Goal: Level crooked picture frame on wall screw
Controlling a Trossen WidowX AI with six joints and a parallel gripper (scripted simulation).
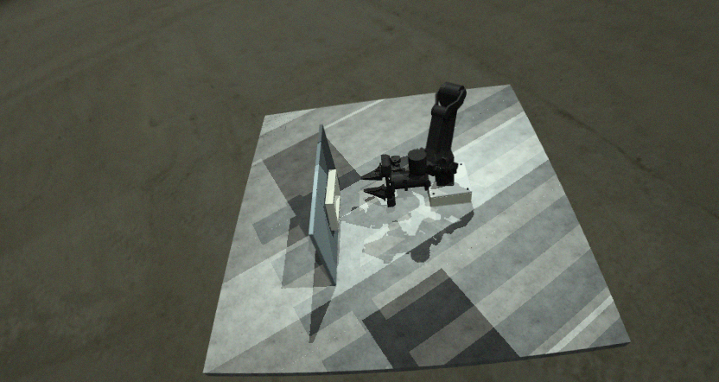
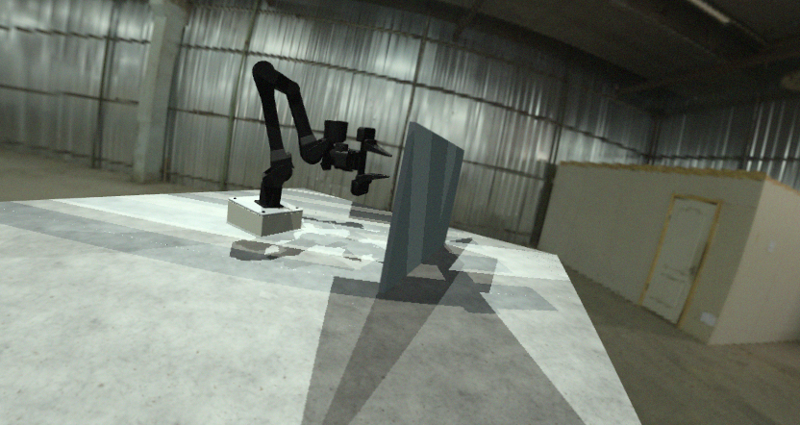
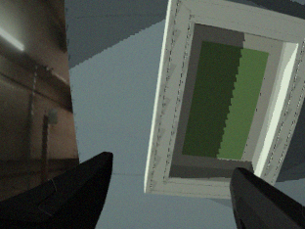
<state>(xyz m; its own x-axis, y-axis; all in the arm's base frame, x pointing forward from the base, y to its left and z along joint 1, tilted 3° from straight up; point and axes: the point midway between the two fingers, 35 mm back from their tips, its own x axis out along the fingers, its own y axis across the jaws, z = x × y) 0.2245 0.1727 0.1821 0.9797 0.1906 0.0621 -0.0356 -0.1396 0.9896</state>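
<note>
The picture frame (image 1: 330,194) (image 3: 170,98) is cream-white around a green picture and hangs on the blue-grey wall panel (image 1: 314,199) (image 2: 425,198) (image 3: 112,98). In the wrist view its top edge slopes down to the right, and its left side leans away from the line of the panel's edge, so it looks turned clockwise there. My gripper (image 1: 363,184) (image 2: 389,165) (image 3: 174,169) is open and empty, pointing at the panel, with a gap between its fingertips and the frame in the top view. In the wrist view the right fingertip overlaps the frame's lower edge. The screw and notched strip are hidden.
The panel stands upright on the patterned table top (image 1: 543,238) (image 2: 139,321). The arm's pale base box (image 1: 450,196) (image 2: 262,221) is behind the gripper. The panel's side edge shows at the left of the wrist view. Broad shadows cross the table.
</note>
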